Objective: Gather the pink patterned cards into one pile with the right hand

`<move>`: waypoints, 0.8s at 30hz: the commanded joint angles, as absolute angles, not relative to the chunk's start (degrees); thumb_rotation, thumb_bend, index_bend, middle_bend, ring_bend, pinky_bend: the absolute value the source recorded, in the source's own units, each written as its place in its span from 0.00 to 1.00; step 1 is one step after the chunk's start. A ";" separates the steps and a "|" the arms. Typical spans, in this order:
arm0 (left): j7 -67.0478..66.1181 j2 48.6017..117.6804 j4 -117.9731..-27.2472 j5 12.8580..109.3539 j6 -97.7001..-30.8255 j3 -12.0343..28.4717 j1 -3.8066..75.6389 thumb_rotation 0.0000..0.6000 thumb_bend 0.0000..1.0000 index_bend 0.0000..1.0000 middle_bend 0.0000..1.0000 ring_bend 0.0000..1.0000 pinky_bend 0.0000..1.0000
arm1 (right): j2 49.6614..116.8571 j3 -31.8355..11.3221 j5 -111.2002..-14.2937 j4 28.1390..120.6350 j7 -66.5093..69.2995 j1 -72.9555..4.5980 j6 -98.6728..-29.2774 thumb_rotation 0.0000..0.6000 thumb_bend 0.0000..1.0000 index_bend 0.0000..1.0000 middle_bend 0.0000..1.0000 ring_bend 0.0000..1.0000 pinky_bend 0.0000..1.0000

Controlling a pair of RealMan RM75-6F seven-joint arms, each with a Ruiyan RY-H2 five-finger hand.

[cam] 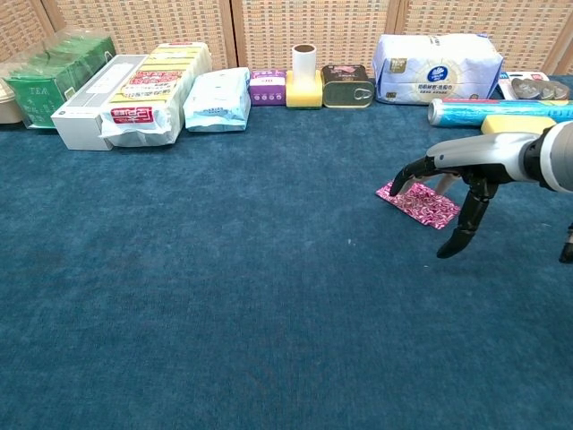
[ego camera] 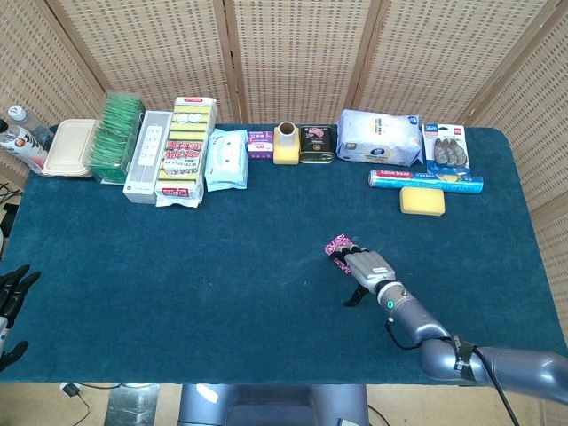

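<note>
One pile of pink patterned cards (cam: 419, 205) lies flat on the blue tablecloth, right of centre; only its far end (ego camera: 337, 244) shows in the head view. My right hand (cam: 458, 173) arches over it from the right, fingers (cam: 400, 184) spread and reaching down to the pile's left corner. The thumb hangs toward the cloth in front of the pile. Nothing is gripped. My left hand (ego camera: 11, 298) sits off the table's near left corner with its fingers apart, holding nothing.
Along the back edge stand a green tea box (cam: 49, 79), a white box (cam: 97, 101), snack packs (cam: 152, 85), a wipes pack (cam: 218, 98), a yellow holder (cam: 303, 88), a tin (cam: 346, 86), a tissue pack (cam: 437, 66), a foil roll (cam: 497, 109) and a yellow sponge (ego camera: 422, 201).
</note>
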State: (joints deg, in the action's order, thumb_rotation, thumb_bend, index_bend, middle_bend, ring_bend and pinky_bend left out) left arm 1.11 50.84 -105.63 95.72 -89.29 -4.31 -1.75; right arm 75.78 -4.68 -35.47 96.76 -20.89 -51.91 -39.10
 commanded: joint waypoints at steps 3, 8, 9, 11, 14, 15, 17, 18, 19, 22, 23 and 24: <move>1.24 50.80 -105.66 95.73 -89.33 -4.35 -1.76 1.00 0.07 0.00 0.00 0.00 0.04 | 76.11 -3.51 -34.55 95.58 -20.45 -52.79 -38.63 1.00 0.00 0.15 0.11 0.01 0.13; 1.37 50.72 -105.68 95.65 -89.09 -4.39 -1.63 1.00 0.07 0.00 0.00 0.00 0.04 | 75.87 -1.72 -33.57 95.35 -20.83 -53.51 -38.65 1.00 0.00 0.15 0.13 0.01 0.13; 1.39 50.70 -105.69 95.65 -89.04 -4.41 -1.61 1.00 0.08 0.00 0.00 0.00 0.04 | 75.84 -1.47 -33.41 95.30 -20.95 -53.63 -38.91 1.00 0.00 0.15 0.13 0.01 0.14; 1.48 50.66 -105.70 95.70 -89.08 -4.45 -1.62 1.00 0.07 0.00 0.00 0.00 0.04 | 75.75 -1.01 -32.86 95.03 -21.17 -53.85 -39.68 1.00 0.00 0.15 0.13 0.01 0.14; 1.53 50.65 -105.68 95.77 -89.19 -4.49 -1.67 1.00 0.07 0.00 0.00 0.00 0.04 | 75.59 -0.42 -31.52 94.24 -21.55 -54.17 -40.73 1.00 0.00 0.15 0.13 0.01 0.14; 1.53 50.65 -105.69 95.77 -89.18 -4.50 -1.66 1.00 0.07 0.00 0.00 0.00 0.04 | 75.58 -0.26 -31.12 94.05 -21.67 -54.28 -40.96 1.00 0.00 0.15 0.13 0.01 0.15; 1.44 50.67 -105.72 95.82 -89.08 -4.55 -1.63 1.00 0.07 0.00 0.00 0.00 0.04 | 75.44 0.15 -29.96 93.30 -21.98 -54.42 -41.69 1.00 0.00 0.15 0.13 0.01 0.15; 1.39 50.68 -105.74 95.86 -89.03 -4.57 -1.60 1.00 0.07 0.00 0.00 0.00 0.04 | 75.40 0.29 -29.48 93.00 -22.09 -54.47 -41.94 1.00 0.00 0.15 0.13 0.01 0.15; 1.35 50.68 -105.75 95.87 -89.00 -4.58 -1.59 1.00 0.07 0.00 0.00 0.00 0.04 | 75.38 0.38 -29.10 92.81 -22.15 -54.52 -42.13 1.00 0.00 0.15 0.13 0.01 0.15; 1.20 50.69 -105.87 95.88 -88.89 -4.64 -1.56 1.00 0.07 0.00 0.00 0.00 0.04 | 75.25 0.56 -26.97 91.51 -22.15 -54.63 -42.61 1.00 0.00 0.15 0.13 0.01 0.15; 1.18 50.68 -105.89 95.89 -88.89 -4.65 -1.56 1.00 0.07 0.00 0.00 0.00 0.04 | 75.24 0.60 -26.29 91.12 -22.14 -54.68 -42.60 1.00 0.00 0.15 0.13 0.01 0.15; 1.16 50.68 -105.90 95.92 -88.91 -4.68 -1.57 1.00 0.07 0.00 0.00 0.00 0.04 | 75.23 0.68 -25.56 90.73 -22.20 -54.78 -42.54 1.00 0.00 0.15 0.13 0.01 0.15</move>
